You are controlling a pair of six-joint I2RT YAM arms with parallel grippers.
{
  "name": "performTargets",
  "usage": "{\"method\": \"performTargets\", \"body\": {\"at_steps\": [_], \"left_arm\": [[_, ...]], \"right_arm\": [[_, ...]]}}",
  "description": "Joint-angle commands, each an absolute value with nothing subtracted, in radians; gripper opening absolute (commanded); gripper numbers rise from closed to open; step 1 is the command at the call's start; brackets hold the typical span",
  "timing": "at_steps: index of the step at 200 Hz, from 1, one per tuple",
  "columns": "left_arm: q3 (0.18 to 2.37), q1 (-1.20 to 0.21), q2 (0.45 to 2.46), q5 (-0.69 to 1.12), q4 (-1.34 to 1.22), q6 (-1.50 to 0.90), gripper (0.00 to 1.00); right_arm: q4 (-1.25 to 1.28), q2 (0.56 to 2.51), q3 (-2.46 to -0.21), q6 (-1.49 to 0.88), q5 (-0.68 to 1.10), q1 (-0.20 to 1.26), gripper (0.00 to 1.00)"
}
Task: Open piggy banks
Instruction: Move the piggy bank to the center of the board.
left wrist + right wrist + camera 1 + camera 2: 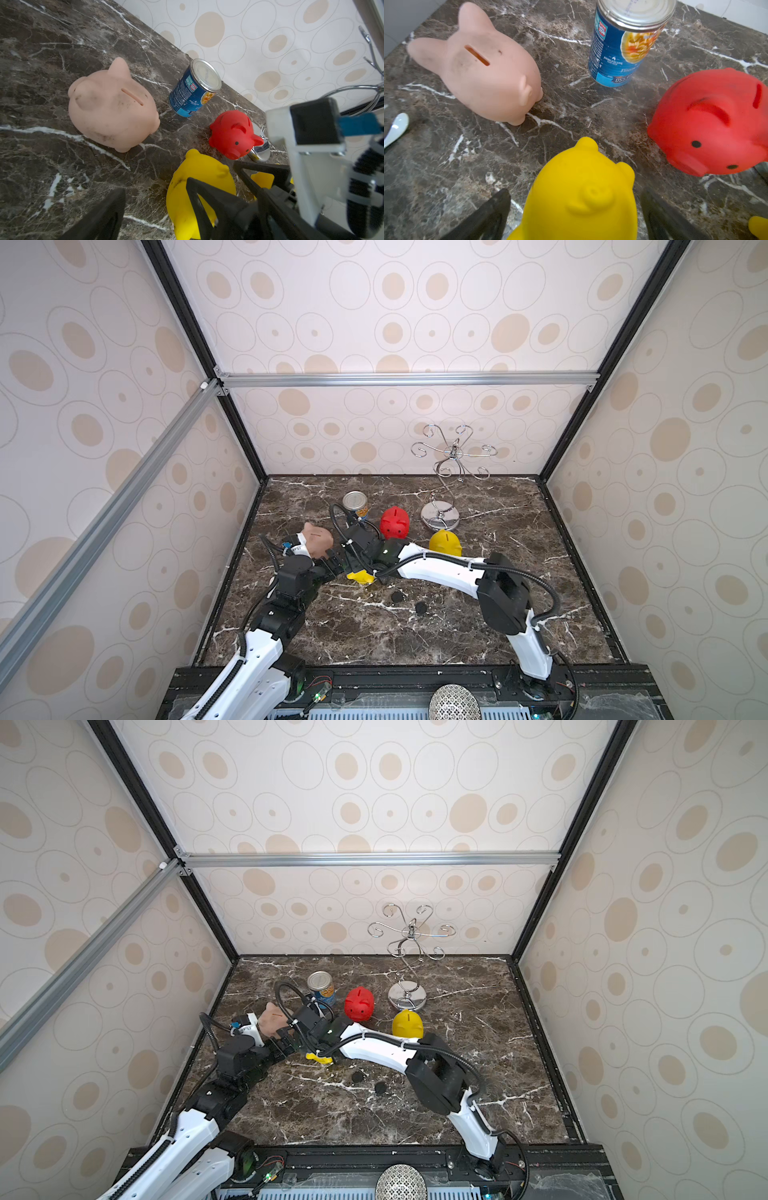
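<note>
Pink piggy bank [318, 538] near left table edge [248, 539]

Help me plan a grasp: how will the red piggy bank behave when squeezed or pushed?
The red piggy bank is probably light: its coin slot suggests a hollow shell. Its rounded, smooth body could slip out of a pinch. Squat and wide on the marble table, it would likely slide rather than tip.

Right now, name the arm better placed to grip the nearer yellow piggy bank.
Right. The right claw, open, straddles the nearer yellow piggy bank; the left claw, also open, has it off to one side.
</note>
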State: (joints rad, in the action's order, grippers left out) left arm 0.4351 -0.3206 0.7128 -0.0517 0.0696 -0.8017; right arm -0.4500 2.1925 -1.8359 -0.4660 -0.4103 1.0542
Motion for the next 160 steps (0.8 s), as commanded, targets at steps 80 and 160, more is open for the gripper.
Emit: {"method": "performTargets", "body": {"at_steps": [80,160], "left_arm": [[0.444,-0.314,0.621,-0.096,0.146,-0.763,0.99],[0.400,-0.314,0.602,-0.059,0.097,-0.792,0.99]], "right_arm": [[-0.543,2.214,-1.736,-0.502,-0.288,1.036,0.87],[-0.654,2.113,-1.561,-0.450,-0.064,1.022,0.79]]}}
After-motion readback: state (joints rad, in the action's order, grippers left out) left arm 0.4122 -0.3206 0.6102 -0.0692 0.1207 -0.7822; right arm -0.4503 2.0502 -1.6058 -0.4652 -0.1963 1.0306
